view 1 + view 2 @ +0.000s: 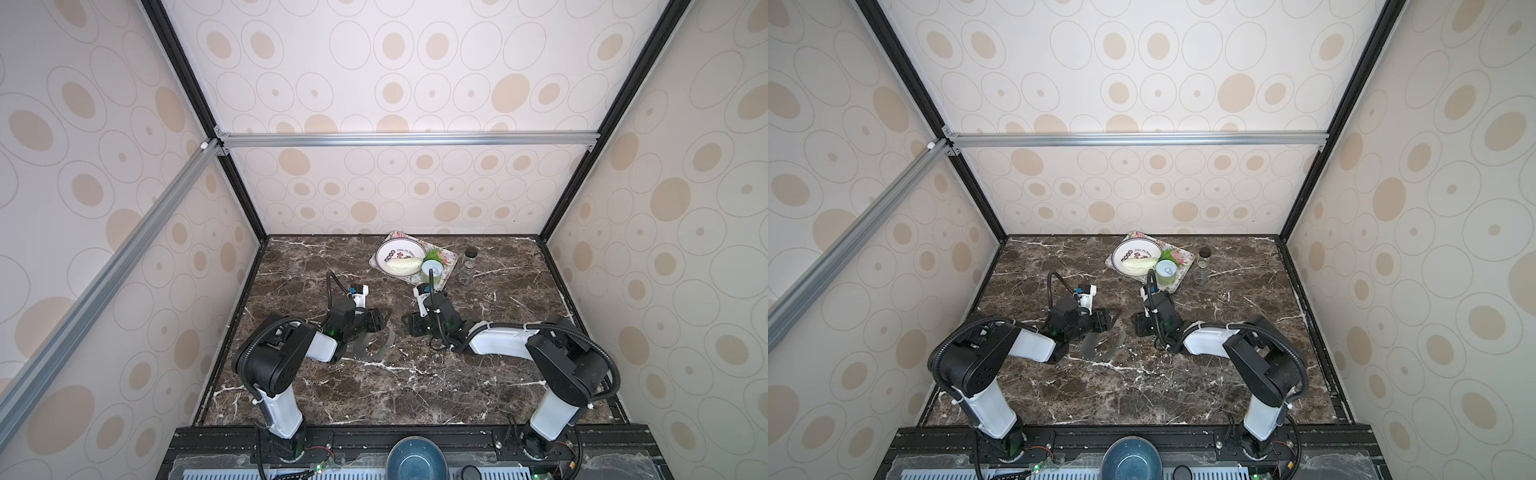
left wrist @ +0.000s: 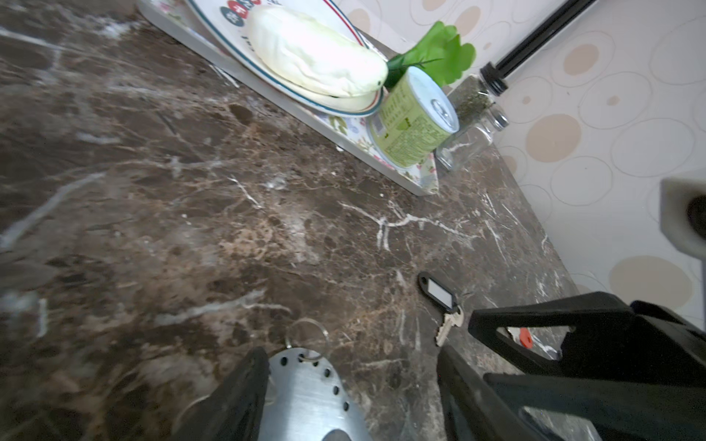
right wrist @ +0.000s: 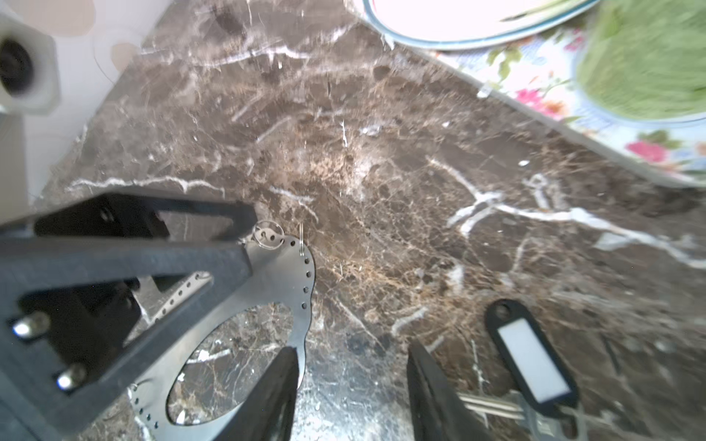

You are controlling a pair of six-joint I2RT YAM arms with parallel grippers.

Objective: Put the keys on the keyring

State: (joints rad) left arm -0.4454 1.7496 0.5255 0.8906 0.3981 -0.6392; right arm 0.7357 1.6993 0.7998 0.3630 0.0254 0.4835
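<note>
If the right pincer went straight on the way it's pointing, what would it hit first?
Probably bare brown marble tabletop, in the gap between the flat grey metal keyring and the black-tagged key. The right pincer is open and empty; depth is hard to judge.

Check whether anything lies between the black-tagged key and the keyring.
Nothing visible does: only bare marble tabletop separates the black-tagged key from the keyring. The right gripper, open, straddles that gap.

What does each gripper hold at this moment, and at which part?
Nothing is held. The left gripper stands open astride one end of the keyring; the right gripper is open over bare table, beside the black-tagged key.
</note>
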